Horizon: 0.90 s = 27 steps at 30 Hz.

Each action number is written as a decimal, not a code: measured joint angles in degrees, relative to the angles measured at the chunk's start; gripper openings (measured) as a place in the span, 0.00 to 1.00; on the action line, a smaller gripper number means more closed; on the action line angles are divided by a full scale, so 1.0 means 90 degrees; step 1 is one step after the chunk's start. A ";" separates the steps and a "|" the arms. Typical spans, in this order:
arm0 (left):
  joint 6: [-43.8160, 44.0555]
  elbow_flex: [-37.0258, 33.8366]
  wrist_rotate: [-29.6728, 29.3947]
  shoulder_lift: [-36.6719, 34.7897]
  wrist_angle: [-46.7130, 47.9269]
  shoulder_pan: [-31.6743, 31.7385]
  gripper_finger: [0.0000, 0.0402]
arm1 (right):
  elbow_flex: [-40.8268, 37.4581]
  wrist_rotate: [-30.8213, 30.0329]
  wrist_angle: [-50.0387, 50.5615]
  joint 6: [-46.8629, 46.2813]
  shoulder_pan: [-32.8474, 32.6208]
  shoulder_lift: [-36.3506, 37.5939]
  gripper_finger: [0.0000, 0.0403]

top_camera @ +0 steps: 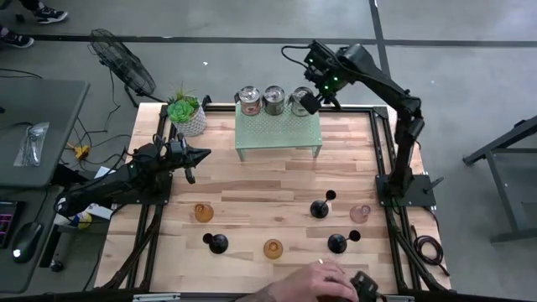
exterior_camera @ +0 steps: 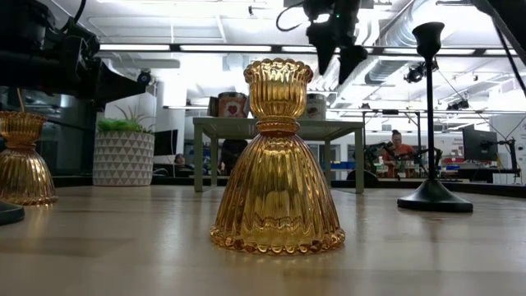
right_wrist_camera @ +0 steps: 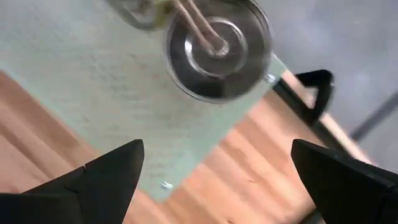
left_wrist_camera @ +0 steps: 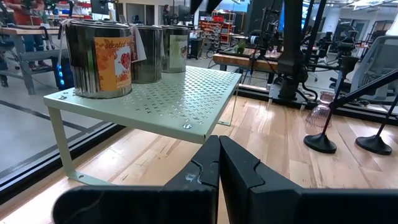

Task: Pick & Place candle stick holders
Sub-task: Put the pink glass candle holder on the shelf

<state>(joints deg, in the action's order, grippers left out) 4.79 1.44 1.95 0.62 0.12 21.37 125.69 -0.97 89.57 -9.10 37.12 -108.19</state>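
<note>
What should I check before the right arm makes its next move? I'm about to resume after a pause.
1. Right gripper jaws open: ok, spread wide in its wrist view.
2. Right gripper over a target: ok, above the rightmost silver cup on the green shelf.
3. Jaws centred on the cup: not ok, the cup sits off toward one edge of the wrist view.
4. Left gripper parked, jaws shut: ok.
5. Workspace free of people: not ok, a person's hand is at the table's near edge.
6. Black holders upright: ok.
</note>
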 joint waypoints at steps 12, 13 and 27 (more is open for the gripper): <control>0.0001 0.0000 0.0001 -0.0002 0.0000 -0.0001 0.00 | -0.2979 -0.0041 -0.0334 -0.0765 -0.0240 0.2108 0.99; 0.0001 0.0000 0.0001 -0.0001 0.0000 -0.0001 0.00 | -0.3219 -0.0046 -0.0363 -0.0838 -0.0287 0.2288 0.99; 0.0001 -0.0001 0.0006 -0.0002 0.0000 0.0000 0.00 | -0.5892 0.0003 -0.0572 -0.0532 -0.1749 0.4658 0.99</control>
<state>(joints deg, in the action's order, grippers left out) 4.80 1.43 2.00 0.60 0.12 21.37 72.66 -0.94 84.42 -13.89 21.38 -66.26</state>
